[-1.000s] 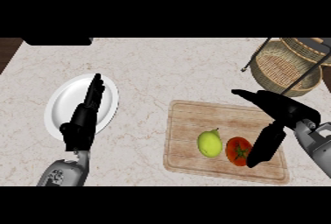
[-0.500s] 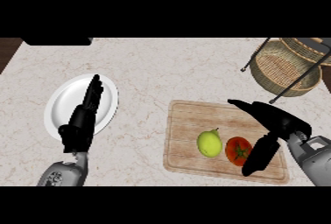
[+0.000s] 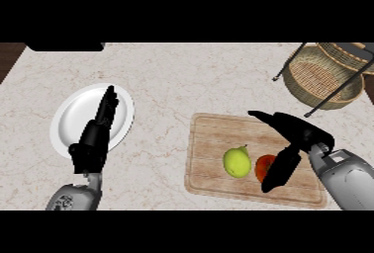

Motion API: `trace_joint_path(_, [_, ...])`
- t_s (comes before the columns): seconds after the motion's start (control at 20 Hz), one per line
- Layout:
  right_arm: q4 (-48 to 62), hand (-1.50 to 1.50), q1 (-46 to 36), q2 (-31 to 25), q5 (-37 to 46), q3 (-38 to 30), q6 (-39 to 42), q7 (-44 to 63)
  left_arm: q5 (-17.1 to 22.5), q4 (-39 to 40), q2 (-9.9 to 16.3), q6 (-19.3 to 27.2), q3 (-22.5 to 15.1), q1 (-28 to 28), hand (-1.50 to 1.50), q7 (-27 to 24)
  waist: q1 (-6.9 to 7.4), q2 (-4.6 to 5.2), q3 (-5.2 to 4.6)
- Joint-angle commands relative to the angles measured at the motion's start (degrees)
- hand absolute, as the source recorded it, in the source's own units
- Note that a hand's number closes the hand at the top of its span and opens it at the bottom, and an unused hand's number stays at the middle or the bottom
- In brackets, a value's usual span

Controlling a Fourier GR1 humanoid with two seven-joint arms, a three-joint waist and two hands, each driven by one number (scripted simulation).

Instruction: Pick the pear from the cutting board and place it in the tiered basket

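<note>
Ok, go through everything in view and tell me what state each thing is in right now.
pear: lying on the cutting board, not held
tomato: on the board, partly hidden by the right hand
right hand: open, over the board
left hand: open, resting over the plate
tiered basket: no pear in it

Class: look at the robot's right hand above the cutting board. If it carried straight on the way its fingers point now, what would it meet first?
The right hand has fingers pointing down-left, over the tomato. It would probably meet the tomato first, not the pear beside it, though height above the board is unclear.
</note>
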Motion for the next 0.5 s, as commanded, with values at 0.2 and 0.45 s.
trace_joint_path(0.2, [2.1, -1.5, -3.1, 5.1, 2.0, -1.3, 3.9, 7.5, -2.4, -1.5, -2.0, 1.0, -0.7, 1.2, 0.0, 1.5, 0.08, -0.04, 0.0])
trace_joint_path(0.45, [5.1, -1.5, 0.7, 7.2, 7.7, -1.7, 4.6, 0.0, -1.1, 1.6, -1.2, -2.0, 1.6, 3.5, 0.0, -5.7, -0.03, -0.01, 0.0])
